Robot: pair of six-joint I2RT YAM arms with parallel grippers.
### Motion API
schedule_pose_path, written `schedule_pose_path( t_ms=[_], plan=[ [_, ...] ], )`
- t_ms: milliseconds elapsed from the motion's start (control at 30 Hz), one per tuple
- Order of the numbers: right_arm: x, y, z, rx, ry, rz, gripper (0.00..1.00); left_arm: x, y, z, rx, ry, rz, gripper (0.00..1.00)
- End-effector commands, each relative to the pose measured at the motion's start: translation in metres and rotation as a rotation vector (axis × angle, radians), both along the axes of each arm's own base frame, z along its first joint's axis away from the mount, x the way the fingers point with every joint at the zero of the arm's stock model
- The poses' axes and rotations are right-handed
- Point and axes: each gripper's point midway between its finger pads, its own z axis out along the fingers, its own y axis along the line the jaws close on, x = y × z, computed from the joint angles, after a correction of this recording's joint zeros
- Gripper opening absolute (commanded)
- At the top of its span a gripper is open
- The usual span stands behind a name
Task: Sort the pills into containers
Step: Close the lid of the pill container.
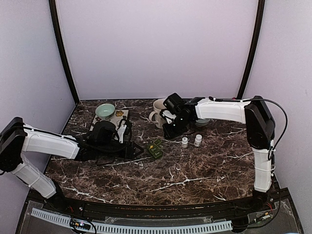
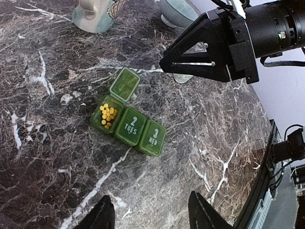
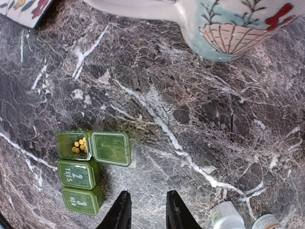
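Your left pincer hovered spread beside the pill box; your right pincer hung slightly parted near it. It held yellow pills; shut lids read "2 TUES", "3 WED".

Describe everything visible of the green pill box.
The green pill box looks like plastic: three joined compartments in a row. The first is open, its lid hinged back, holding small yellow pills. The other two, marked 2 TUES and 3 WED, are shut. It lies flat on the marble table; nothing touches it.
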Motion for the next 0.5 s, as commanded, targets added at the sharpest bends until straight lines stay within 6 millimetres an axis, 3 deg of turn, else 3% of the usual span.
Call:
schedule_pose_path(
  t_ms=[0,167,467],
  plan=[
    [0.005,0.008,-0.006,0.012,-0.017,-0.015,0.22,0.001,-0.002,-0.011,-0.012,0.043,0.036,0.52],
    [0.008,0.008,-0.017,0.012,-0.016,-0.033,0.14,0.004,-0.002,-0.029,0.005,0.097,0.074,0.44],
    [0.012,0.010,-0.036,0.006,-0.013,-0.046,0.09,0.013,-0.010,-0.052,0.032,0.178,0.117,0.32]
  ],
)
